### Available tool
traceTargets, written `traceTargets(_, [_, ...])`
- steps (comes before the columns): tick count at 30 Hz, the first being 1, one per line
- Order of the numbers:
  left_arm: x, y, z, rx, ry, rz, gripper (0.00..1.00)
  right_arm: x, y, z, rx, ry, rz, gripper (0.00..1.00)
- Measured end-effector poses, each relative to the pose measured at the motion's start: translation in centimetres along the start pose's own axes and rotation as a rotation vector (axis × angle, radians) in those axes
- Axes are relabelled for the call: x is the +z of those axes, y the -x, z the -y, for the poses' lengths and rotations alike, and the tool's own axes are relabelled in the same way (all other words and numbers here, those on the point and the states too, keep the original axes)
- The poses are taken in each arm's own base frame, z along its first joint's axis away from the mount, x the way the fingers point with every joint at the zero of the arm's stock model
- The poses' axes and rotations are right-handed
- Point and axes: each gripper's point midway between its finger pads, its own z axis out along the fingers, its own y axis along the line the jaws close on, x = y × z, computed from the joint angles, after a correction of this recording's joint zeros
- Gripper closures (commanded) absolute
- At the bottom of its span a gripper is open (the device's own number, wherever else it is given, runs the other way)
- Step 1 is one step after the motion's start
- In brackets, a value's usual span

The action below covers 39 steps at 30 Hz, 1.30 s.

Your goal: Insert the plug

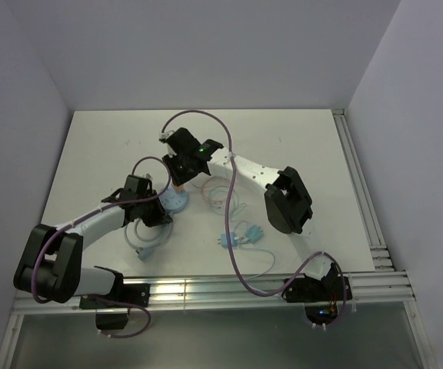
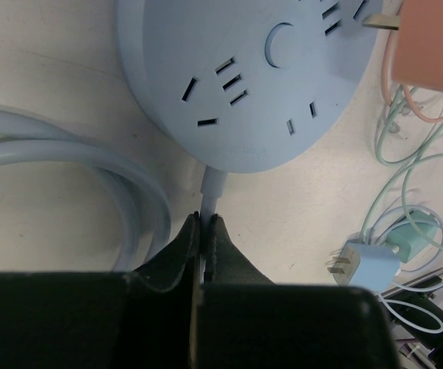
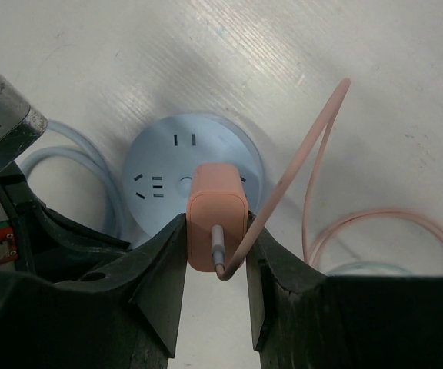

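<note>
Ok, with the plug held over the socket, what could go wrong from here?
The peach square charger plug in the right hand shows a prong near the rim of the round pale-blue power strip, so it may miss the slots. The left hand pinches only the strip's cable, so pressing might slide or tip it.

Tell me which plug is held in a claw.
The orange plug, clamped in the right claw over the hub; the blue plug and green plug lie loose on the table.

A lab test cell: plain white walls (image 1: 206,54) enclosing a white table (image 1: 298,138) with aluminium rails (image 1: 364,200)
</note>
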Motion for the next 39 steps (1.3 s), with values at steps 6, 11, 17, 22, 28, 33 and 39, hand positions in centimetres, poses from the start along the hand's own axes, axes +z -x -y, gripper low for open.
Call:
traceTargets(6, [-0.1, 0.0, 0.0, 0.001, -0.004, 0.006, 1.0, 1.2, -0.7, 0.2, 0.008, -0.004, -0.017, 1.0])
traceTargets(11, [-0.1, -0.2, -0.2, -0.003, -0.015, 0.018, 1.0, 1.7, -0.7, 0.0, 0.022, 0.005, -0.008, 1.0])
traceTargets(17, [0.0, -0.1, -0.2, -0.002, -0.012, 0.028, 1.0, 1.9, -0.7, 0.0, 0.024, 0.011, 0.004, 1.0])
traceTargets(22, [0.0, 0.0, -0.3, -0.002, -0.009, 0.034, 1.0, 1.8, -0.9, -0.2, 0.029, 0.027, 0.015, 1.0])
traceTargets(28, [0.1, -0.2, -0.4, 0.0, -0.016, 0.035, 1.0, 1.0, -0.8, 0.0, 0.075, 0.055, 0.032, 1.0])
traceTargets(33, [0.1, -0.1, -0.3, 0.001, -0.02, 0.035, 1.0, -0.1, 0.1, 0.1, 0.094, 0.08, 0.05, 1.0])
traceTargets(39, [0.1, -0.1, -0.3, 0.001, -0.021, 0.035, 1.0, -0.5, -0.1, 0.2, 0.087, 0.083, 0.029, 1.0])
